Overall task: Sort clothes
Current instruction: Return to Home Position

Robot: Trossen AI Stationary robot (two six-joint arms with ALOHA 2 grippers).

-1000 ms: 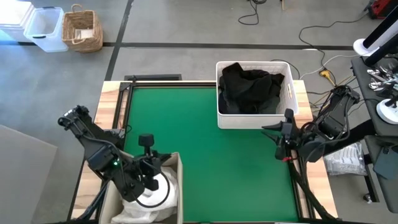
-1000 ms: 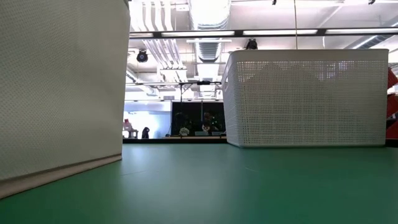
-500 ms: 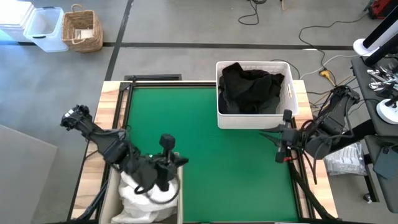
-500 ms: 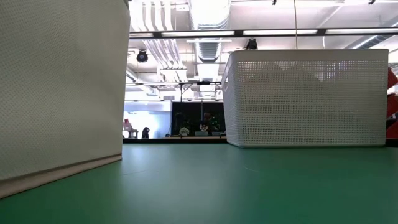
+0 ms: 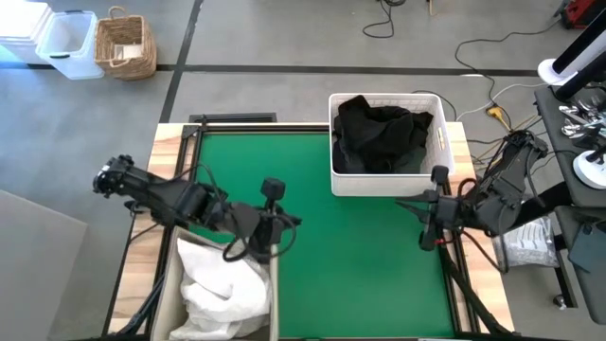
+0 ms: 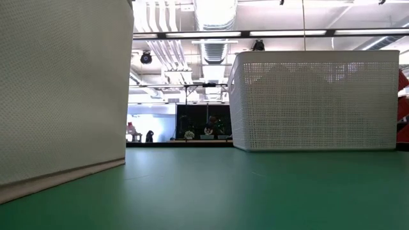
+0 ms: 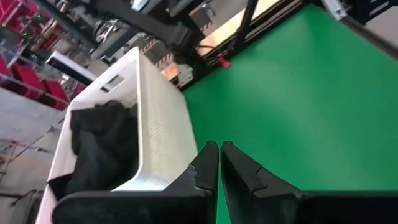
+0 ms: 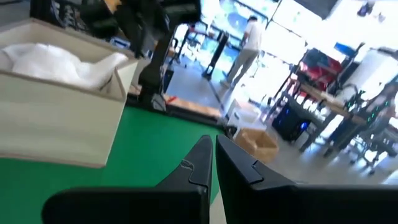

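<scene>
White clothes [image 5: 222,289] lie heaped in the beige fabric bin [image 5: 275,284] at the mat's near left; they also show in the right wrist view [image 8: 56,59]. Black clothes [image 5: 379,133] fill the white plastic basket [image 5: 443,142] at the far right, also seen in the left wrist view [image 7: 99,149]. My left gripper [image 5: 292,223] is shut and empty, above the bin's far right corner, its closed fingers [image 7: 219,155] pointing toward the basket. My right gripper [image 5: 402,202] is shut and empty at the mat's right edge, near the basket's front wall.
The green mat [image 5: 350,256] lies bare between bin and basket. In the low view the bin's wall [image 6: 64,89] stands left and the basket [image 6: 313,99] right. A black frame [image 5: 189,142] edges the table. A wicker basket [image 5: 125,45] and a plastic box [image 5: 68,43] sit on the floor.
My left gripper has swung from above the white clothes in the bin toward the table's right and far side, out over the bin's far right corner, rolling as it went. The white heap now shows uncovered. My right gripper has risen a little, rolled and shut.
</scene>
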